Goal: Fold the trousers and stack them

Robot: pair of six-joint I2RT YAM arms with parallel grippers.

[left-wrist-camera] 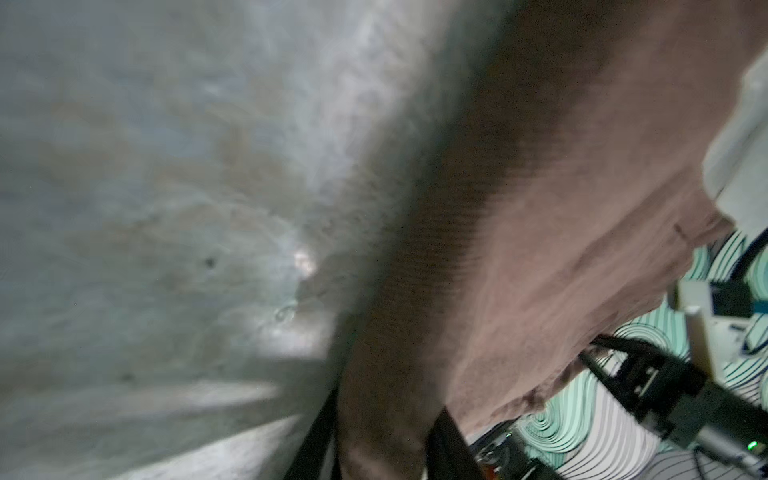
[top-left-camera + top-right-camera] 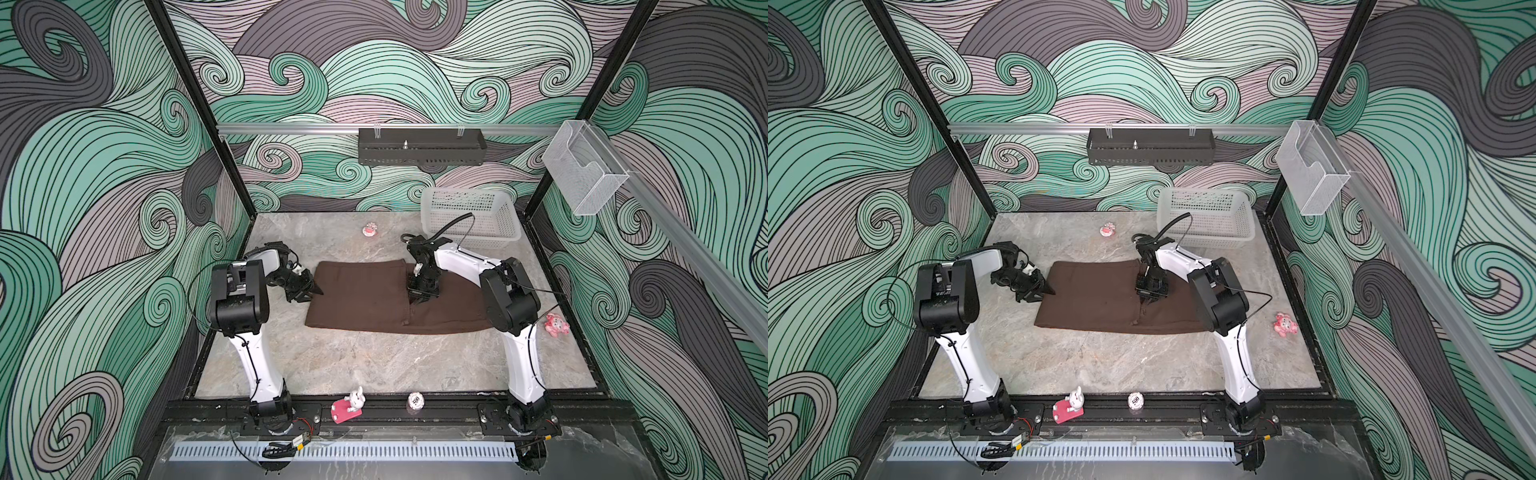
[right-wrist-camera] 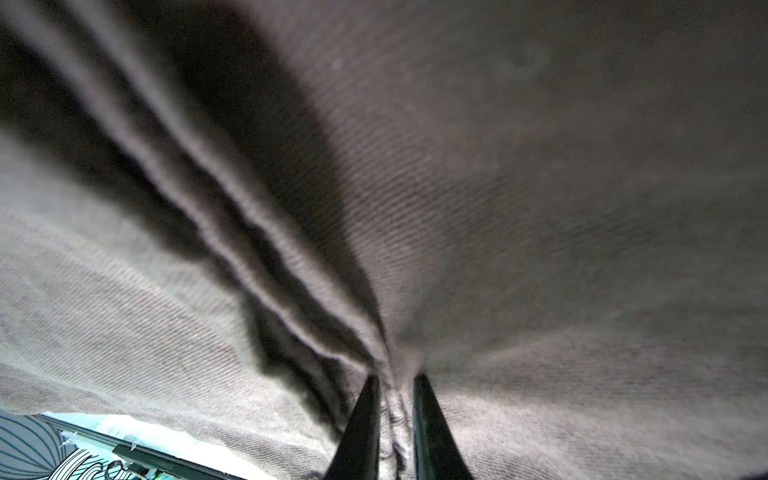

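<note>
Trousers (image 2: 365,299) lie spread, left claw (image 2: 316,290) pinching their edge, right claw (image 3: 395,382) pinching a middle fold.

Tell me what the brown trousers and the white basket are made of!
The trousers look like soft, matte woven cloth: fine diagonal threads and a stitched seam show close up. The basket looks like white plastic, slightly see-through, moulded into a stiff grid of little holes.
</note>
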